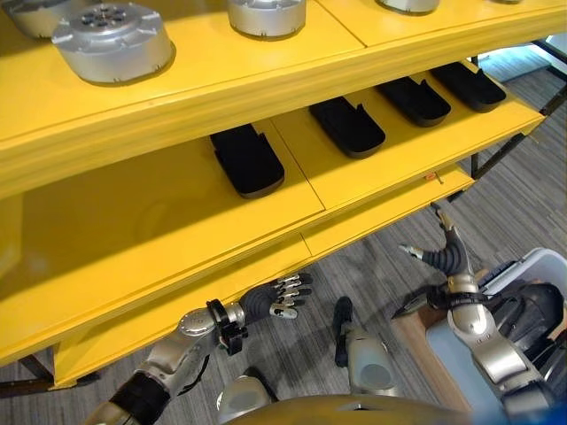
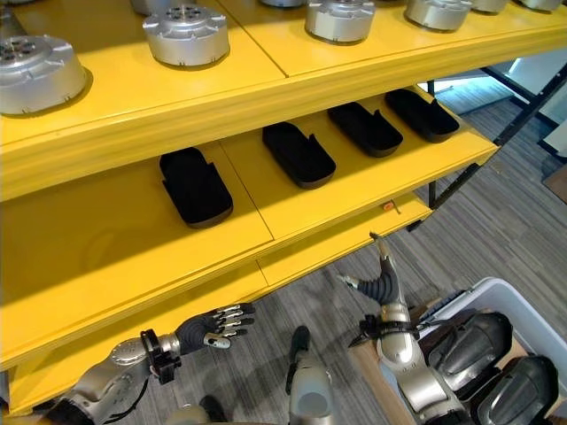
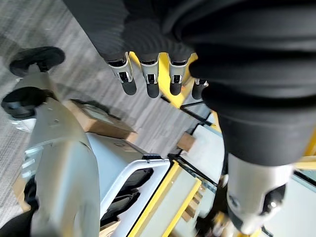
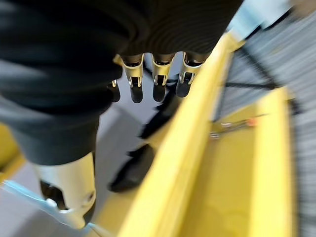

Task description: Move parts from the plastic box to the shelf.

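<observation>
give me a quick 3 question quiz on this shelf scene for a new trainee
1. True or false: the right hand is holding a part.
2. The black trays sit on which level of the yellow shelf? A top B middle C floor
3. Fill in: the silver round parts stand on the ___ level.

Key: 1 false, both it and the left hand are open and empty. 2 B. 3 top.

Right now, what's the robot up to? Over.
Left hand and right hand open, empty, below the shelf. Parts in the box. Nothing blocking.
</observation>
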Tool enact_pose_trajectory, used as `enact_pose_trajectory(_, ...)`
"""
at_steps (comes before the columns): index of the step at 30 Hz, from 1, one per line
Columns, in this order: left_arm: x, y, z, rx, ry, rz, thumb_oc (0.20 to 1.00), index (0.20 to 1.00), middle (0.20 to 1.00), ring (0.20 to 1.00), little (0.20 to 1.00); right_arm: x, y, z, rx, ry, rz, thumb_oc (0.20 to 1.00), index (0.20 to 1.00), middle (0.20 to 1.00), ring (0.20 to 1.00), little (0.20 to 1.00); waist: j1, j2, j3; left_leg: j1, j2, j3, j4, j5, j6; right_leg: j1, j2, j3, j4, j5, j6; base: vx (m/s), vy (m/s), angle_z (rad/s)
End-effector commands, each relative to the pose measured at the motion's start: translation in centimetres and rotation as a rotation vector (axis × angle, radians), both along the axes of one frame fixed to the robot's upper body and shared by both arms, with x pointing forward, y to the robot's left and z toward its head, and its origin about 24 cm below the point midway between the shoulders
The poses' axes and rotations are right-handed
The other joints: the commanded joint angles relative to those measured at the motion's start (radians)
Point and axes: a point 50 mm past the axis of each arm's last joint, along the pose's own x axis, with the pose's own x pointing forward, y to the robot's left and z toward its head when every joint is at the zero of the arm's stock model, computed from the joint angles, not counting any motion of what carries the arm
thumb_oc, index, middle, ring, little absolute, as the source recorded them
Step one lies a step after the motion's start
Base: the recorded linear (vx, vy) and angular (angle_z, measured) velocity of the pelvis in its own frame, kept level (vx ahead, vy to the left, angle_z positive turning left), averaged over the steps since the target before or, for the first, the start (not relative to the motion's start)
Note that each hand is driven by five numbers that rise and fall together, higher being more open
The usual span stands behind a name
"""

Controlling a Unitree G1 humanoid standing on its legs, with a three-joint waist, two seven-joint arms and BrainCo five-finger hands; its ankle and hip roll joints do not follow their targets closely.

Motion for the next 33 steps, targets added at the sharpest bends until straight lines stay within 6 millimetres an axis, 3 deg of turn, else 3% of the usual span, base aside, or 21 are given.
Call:
enact_pose_trajectory(1, -0.3, -0.8, 1.9, -0.130, -0.076, -0.046, 1.000, 1.000, 1.000, 1.000, 1.000, 1.6, 0.4, 3.8, -0.021, -0.208, 0.023, 1.000, 1.000, 1.000, 1.000, 1.000, 0.039, 0.019, 0.006, -0.018, -0.096, -0.036, -0.044, 0.018, 0.077, 0.115, -0.089, 0.031, 0.014, -0.002, 0.077, -0.02, -0.103, -0.22)
enact_pose_trajectory(5, -0.3, -0.2, 1.9, -0.153, -0.068, 0.030, 1.000, 1.000, 1.000, 1.000, 1.000, 2.3, 1.0, 4.5, -0.038, -0.225, 0.034, 1.000, 1.000, 1.000, 1.000, 1.000, 0.079, 0.019, -0.005, -0.059, -0.073, 0.006, 0.003, 0.010, 0.089, 0.174, -0.104, -0.037, 0.004, -0.070, 0.051, -0.02, -0.186, -0.68)
enact_pose_trajectory(10, -0.3, 0.3, 1.9, -0.194, -0.075, 0.134, 1.000, 1.000, 1.000, 1.000, 1.000, 2.6, 1.2, 4.9, -0.065, -0.225, 0.010, 1.000, 1.000, 1.000, 1.000, 1.000, 0.103, 0.000, -0.002, -0.115, 0.035, 0.078, 0.092, 0.050, 0.021, 0.303, -0.041, -0.130, -0.239, -0.133, 0.024, 0.02, -0.317, -0.82)
enact_pose_trajectory(15, 0.2, 1.6, 2.1, -0.237, -0.096, 0.341, 1.000, 1.000, 1.000, 1.000, 1.000, 2.0, -0.5, 5.1, -0.105, -0.246, -0.095, 1.000, 1.000, 1.000, 1.000, 1.000, 0.084, -0.013, 0.001, -0.114, 0.090, 0.104, 0.090, 0.082, -0.021, 0.301, -0.009, -0.138, -0.301, -0.119, 0.035, 0.00, -0.325, -0.87)
enact_pose_trajectory(21, -0.2, 3.0, 2.2, -0.151, -0.161, 0.387, 1.000, 1.000, 1.000, 1.000, 1.000, 0.9, -4.0, 4.7, -0.164, -0.244, -0.271, 1.000, 1.000, 1.000, 1.000, 1.000, 0.049, -0.024, 0.009, -0.104, 0.133, 0.129, 0.068, 0.106, -0.052, 0.259, 0.032, -0.141, -0.286, -0.135, -0.001, 0.00, -0.357, -0.47)
enact_pose_trajectory(26, 0.8, 4.7, 3.5, -0.219, -0.208, 0.523, 1.000, 1.000, 1.000, 1.000, 1.000, 0.5, -6.1, 4.6, -0.242, -0.240, -0.370, 1.000, 1.000, 1.000, 1.000, 1.000, 0.020, -0.019, 0.013, -0.085, 0.181, 0.158, 0.062, 0.133, -0.080, 0.226, 0.060, -0.137, -0.260, -0.156, -0.034, 0.02, -0.365, -0.26)
enact_pose_trajectory(28, 1.4, 5.8, 4.4, -0.245, -0.286, 0.656, 1.000, 1.000, 1.000, 1.000, 1.000, 0.3, -7.3, 4.4, -0.246, -0.231, -0.423, 1.000, 1.000, 1.000, 1.000, 1.000, 0.015, -0.012, 0.005, -0.067, 0.205, 0.135, 0.062, 0.175, -0.116, 0.209, 0.074, -0.120, -0.260, -0.160, -0.051, 0.07, -0.408, -0.58)
enact_pose_trajectory(31, 1.4, 6.3, 4.9, -0.297, -0.308, 0.722, 1.000, 1.000, 1.000, 1.000, 1.000, 0.0, -7.3, 3.8, -0.217, -0.227, -0.429, 1.000, 1.000, 1.000, 1.000, 1.000, 0.032, -0.006, -0.004, -0.063, 0.181, 0.036, 0.068, 0.193, -0.134, 0.207, 0.088, -0.078, -0.280, -0.150, -0.057, 0.07, -0.152, -0.49)
enact_pose_trajectory(32, 1.4, 6.2, 5.0, -0.303, -0.316, 0.731, 1.000, 1.000, 1.000, 1.000, 1.000, -0.1, -7.0, 3.4, -0.208, -0.221, -0.417, 1.000, 1.000, 1.000, 1.000, 1.000, 0.043, -0.004, -0.008, -0.070, 0.153, -0.034, 0.085, 0.182, -0.130, 0.209, 0.094, -0.044, -0.287, -0.147, -0.060, 0.10, -0.055, -0.87)
enact_pose_trajectory(33, 1.2, 6.2, 4.9, -0.291, -0.312, 0.742, 1.000, 1.000, 1.000, 1.000, 1.000, -0.2, -6.8, 3.0, -0.190, -0.203, -0.393, 1.000, 1.000, 1.000, 1.000, 1.000, 0.058, -0.004, -0.017, -0.081, 0.074, -0.117, 0.101, 0.131, -0.088, 0.205, 0.102, -0.001, -0.307, -0.119, -0.070, 0.21, -0.025, -1.02)
